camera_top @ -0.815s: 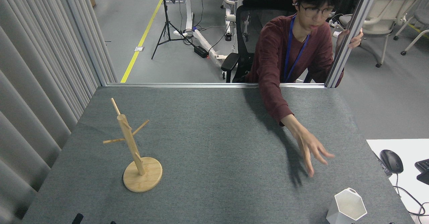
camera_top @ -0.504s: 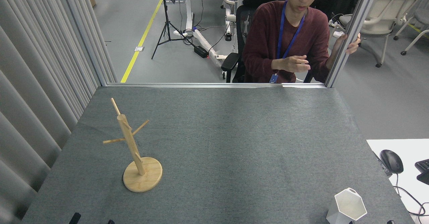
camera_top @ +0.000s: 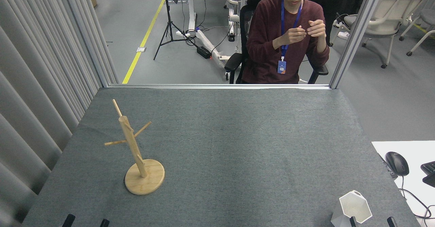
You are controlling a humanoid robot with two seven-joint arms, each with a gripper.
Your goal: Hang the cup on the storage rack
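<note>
The white hexagonal cup [camera_top: 353,205] stands upright at the table's near right corner, its mouth facing up and its small tab handle at the far side. The bamboo storage rack [camera_top: 134,149] stands on its round base at the near left, with thin pegs angled off its post. Only the dark fingertips of my left gripper [camera_top: 85,222] show at the bottom edge, set wide apart, well in front of the rack. My right gripper [camera_top: 372,222] also shows two spread tips. One fingertip [camera_top: 352,221] overlaps the cup's near side, and the other sits right of it.
A person in a dark red top [camera_top: 272,40] sits on a chair behind the table's far edge, both hands raised near the chest. A metal post [camera_top: 353,36] rises at the far right corner. Grey curtains [camera_top: 37,84] line the left. A mouse [camera_top: 397,163] lies on a white desk to the right.
The person has pulled the arm back off the table, let go of the metal post and sat back. The fingertips of both my grippers have risen a little higher into view at the bottom edge.
</note>
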